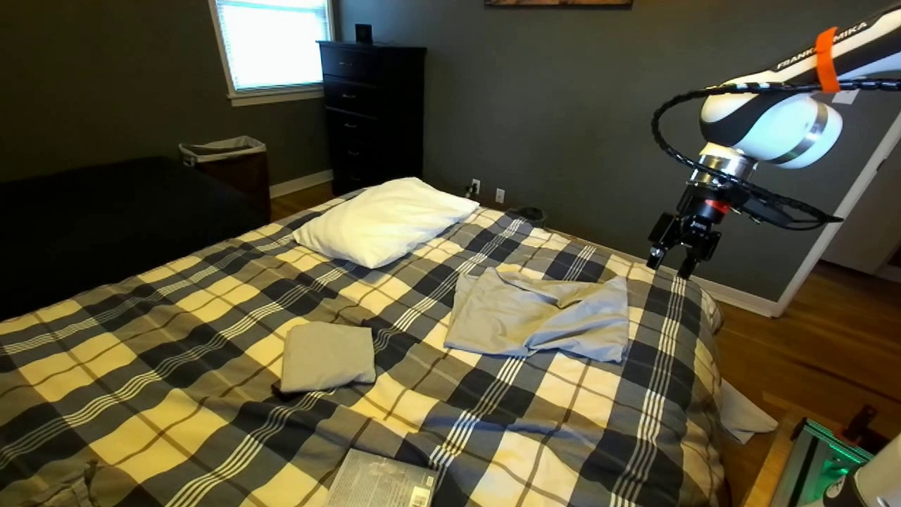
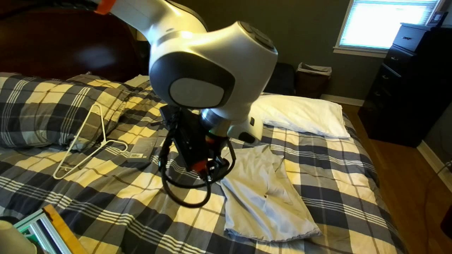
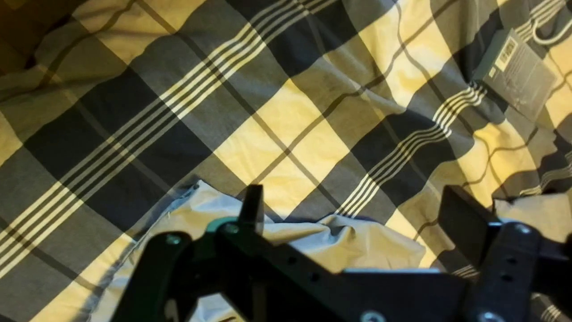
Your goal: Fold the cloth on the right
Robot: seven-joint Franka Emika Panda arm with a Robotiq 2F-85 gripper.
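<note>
The cloth [image 1: 493, 320], a rumpled pale grey-beige sheet, lies spread on the plaid bed in both exterior views [image 2: 252, 187]. One edge is creased and a corner is turned. In the wrist view the cloth [image 3: 366, 252] shows low in the frame, partly hidden by the gripper's fingers. My gripper [image 1: 670, 265] is open and empty, raised above the bed beside the cloth's end near the bed's edge. In the wrist view the gripper's fingertips [image 3: 351, 192] are wide apart with nothing between them, apart from the cloth. In an exterior view the arm and cable partly hide the gripper [image 2: 215, 169].
A smaller folded square cloth [image 1: 328, 358] lies on the bed beside the cloth. A plump white pillow [image 1: 387, 220] lies farther back. A flat grey package [image 2: 143, 149] and a white hanger [image 2: 103, 143] lie near the plaid pillows [image 2: 53, 109]. The bed's edge [image 1: 706, 310] drops to the floor.
</note>
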